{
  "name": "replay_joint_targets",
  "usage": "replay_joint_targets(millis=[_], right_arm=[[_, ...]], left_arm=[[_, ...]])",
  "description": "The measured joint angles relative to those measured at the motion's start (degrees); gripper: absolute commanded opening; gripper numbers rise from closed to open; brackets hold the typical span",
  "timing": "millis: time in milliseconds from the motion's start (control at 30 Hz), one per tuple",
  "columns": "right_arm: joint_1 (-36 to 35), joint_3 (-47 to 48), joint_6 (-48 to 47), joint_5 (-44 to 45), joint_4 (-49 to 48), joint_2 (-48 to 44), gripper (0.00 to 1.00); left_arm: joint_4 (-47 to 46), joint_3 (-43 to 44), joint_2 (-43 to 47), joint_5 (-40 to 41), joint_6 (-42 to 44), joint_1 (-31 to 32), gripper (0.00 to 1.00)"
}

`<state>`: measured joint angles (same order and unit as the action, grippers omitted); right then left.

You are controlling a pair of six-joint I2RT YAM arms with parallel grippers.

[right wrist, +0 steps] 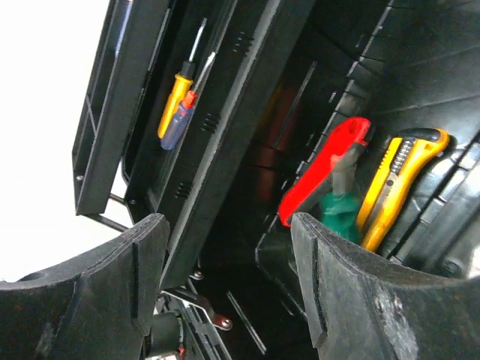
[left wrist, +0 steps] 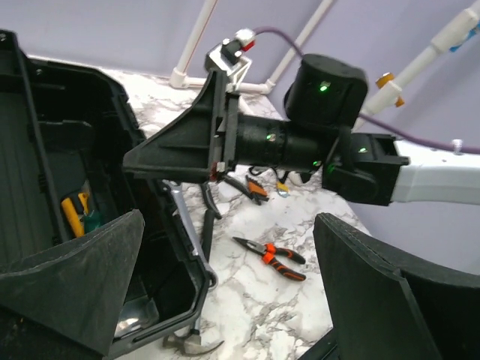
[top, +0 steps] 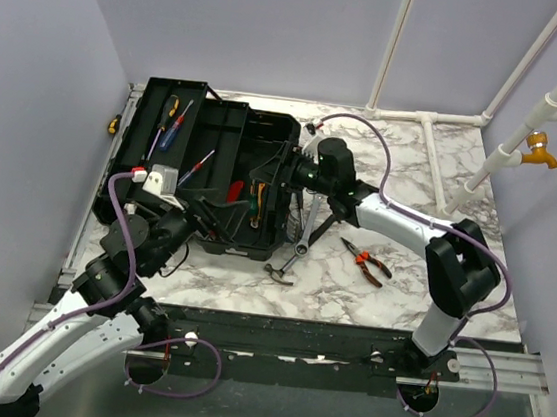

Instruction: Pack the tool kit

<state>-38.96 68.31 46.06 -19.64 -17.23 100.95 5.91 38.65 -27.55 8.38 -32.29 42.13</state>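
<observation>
1. Toolbox (top: 268, 127): large, black plastic, standing open on the left half of the marble tabletop (top: 412, 184), towards the back wall. The lid (top: 156, 94) is thrown back to the left and its inner face is up.
2. Lid contents: screwdrivers (top: 172, 126) lie in its recess. The right wrist view shows one with a yellow handle and one with a blue-and-red handle, shafts pointing up the frame.
3. Box interior, right wrist view: deep black well with ribbed walls. A red-handled tool (right wrist: 322, 169) lies beside a yellow utility knife (right wrist: 397, 184), with a green handle (right wrist: 337, 214) tucked between them. The red tool lies at more of a slant than the green handle.
4. Loose on the tabletop, right of the box:
   - A silver wrench (top: 305, 234) lies just beside the box's front right corner.
   - A hammer (top: 278, 272) lies near the front edge, its head close to the same corner.
   - Orange-and-black pliers (top: 365, 262) lie well apart from the box, handles slightly spread.
5. Right claw (top: 285, 169): reaching in from the right and hanging over the box's right rim, aimed into the well. Its own camera shows the fingers parted with nothing between them, and the box interior shows through the gap.
6. Left claw (top: 211, 223): at the box's near side, high over the front wall. Fingers are spread as wide as they go and hold nothing. Its camera looks past them at the right claw, the pliers and the hammer head.
</observation>
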Motion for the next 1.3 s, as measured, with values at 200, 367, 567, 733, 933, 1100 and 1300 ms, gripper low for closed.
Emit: replay_joint_targets(millis=[200, 367, 567, 733, 933, 1100, 1300], right_arm=[[-0.3, 0.0, -4.1, 8.3, 7.6, -4.3, 0.72], [-0.3, -4.7, -7.6, 17.7, 15.2, -16.0, 0.72], [-0.3, -11.4, -8.6, 28.9, 24.9, -25.9, 0.81], [-0.2, -17.5, -8.7, 36.3, 31.6, -29.1, 0.79], [-0.2, -19.3, -9.2, 43.1, 38.6, -29.5, 0.80], [0.8, -18.3, -7.6, 51.8, 45.8, -26.5, 0.94], [5.2, -17.3, -6.2, 57.9, 49.7, -23.2, 1.00]], left_arm=[[3.2, -2.1, 1.0, 1.2, 1.0, 0.0, 0.98], [5.2, -1.9, -1.1, 1.0, 1.2, 0.0, 0.99], [7.3, -2.1, -2.7, 1.3, 0.1, 0.0, 0.99], [7.3, -4.0, 0.2, 1.4, -0.3, 0.0, 0.99], [7.2, -4.1, 0.7, 1.3, -0.3, 0.0, 0.98], [7.2, -4.1, 0.5, 1.3, -0.8, 0.0, 0.98], [7.1, -4.5, 0.4, 1.2, -1.2, 0.0, 0.99]])
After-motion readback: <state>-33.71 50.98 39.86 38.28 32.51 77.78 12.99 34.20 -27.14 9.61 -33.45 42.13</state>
